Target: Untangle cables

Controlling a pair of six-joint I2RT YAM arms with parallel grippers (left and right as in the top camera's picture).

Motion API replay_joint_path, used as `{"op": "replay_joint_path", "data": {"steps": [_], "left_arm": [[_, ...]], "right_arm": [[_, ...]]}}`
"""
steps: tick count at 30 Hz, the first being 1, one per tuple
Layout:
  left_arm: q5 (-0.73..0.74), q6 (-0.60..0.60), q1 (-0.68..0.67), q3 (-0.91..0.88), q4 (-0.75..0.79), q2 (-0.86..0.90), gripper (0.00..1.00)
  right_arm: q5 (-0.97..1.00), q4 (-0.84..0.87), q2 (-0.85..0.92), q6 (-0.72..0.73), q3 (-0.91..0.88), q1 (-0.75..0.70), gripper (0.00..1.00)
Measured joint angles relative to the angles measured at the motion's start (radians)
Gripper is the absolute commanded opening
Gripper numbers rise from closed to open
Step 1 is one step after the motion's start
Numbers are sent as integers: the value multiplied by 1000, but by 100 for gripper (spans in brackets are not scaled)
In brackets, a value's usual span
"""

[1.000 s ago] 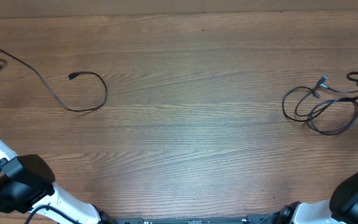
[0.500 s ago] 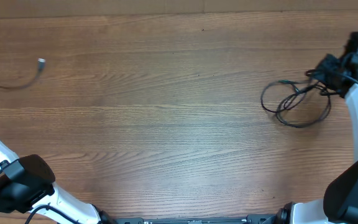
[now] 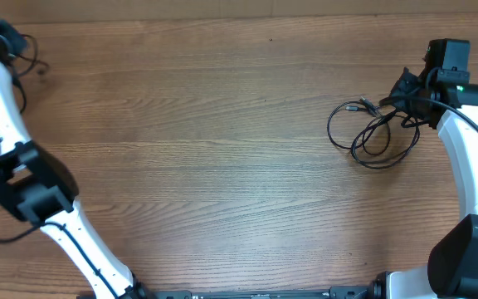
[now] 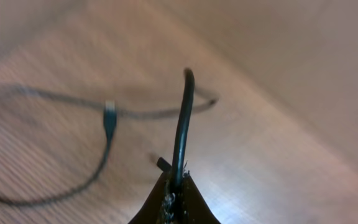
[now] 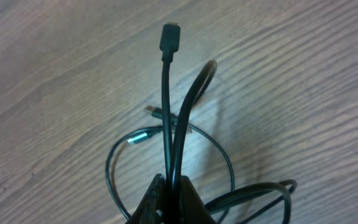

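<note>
Item: cables [image 5: 166, 99]. Left tool [image 4: 174, 200] is clamped on one strand, right tool [image 5: 169, 194] on two. Risk: loops are tightened into a knot if both strands are pulled together.

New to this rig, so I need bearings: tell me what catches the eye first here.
The right gripper is shut on two black cable strands, one tipped with a dark plug, while tangled loops lie on the right side of the table. At the far left corner, the left gripper pinches a second cable, a silver-tipped plug blurred beyond it.
</note>
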Motion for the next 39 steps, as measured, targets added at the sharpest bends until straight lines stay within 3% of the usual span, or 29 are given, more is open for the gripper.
{"op": "replay_joint_path", "data": {"steps": [4, 5, 7, 10, 11, 19, 23, 33, 34, 38, 39], "left_arm": [[-92, -5, -26, -1, -39, 45, 6], [-119, -16, -27, -1, -49, 46, 13], [-180, -45, -26, -1, -67, 46, 38], [-253, -90, -17, -1, -97, 45, 95], [-270, -105, -13, -1, -112, 45, 100], [-333, -303, 31, -1, -278, -38, 100], [-285, -367, 40, -1, -293, -135, 100], [328, -272, -80, 5, -335, -279, 100], [364, -266, -109, 5, -353, -276, 100], [439, -243, -238, 5, -377, -273, 100], [450, -232, -274, 5, -377, -273, 100]], "right_arm": [[0, -10, 0, 0, 0, 0, 4], [0, -13, 0, 0, 0, 0, 4], [0, -14, 0, 0, 0, 0, 4], [0, -18, 0, 0, 0, 0, 6], [0, -21, 0, 0, 0, 0, 7], [0, -25, 0, -1, 0, 0, 9], [0, -32, 0, -1, 0, 0, 9], [0, -75, 0, -2, 0, 0, 11], [0, -82, 0, -1, 0, 0, 13], [-10, -89, 0, -2, 0, 0, 39], [-19, -90, 0, -4, 0, 0, 41]]}}
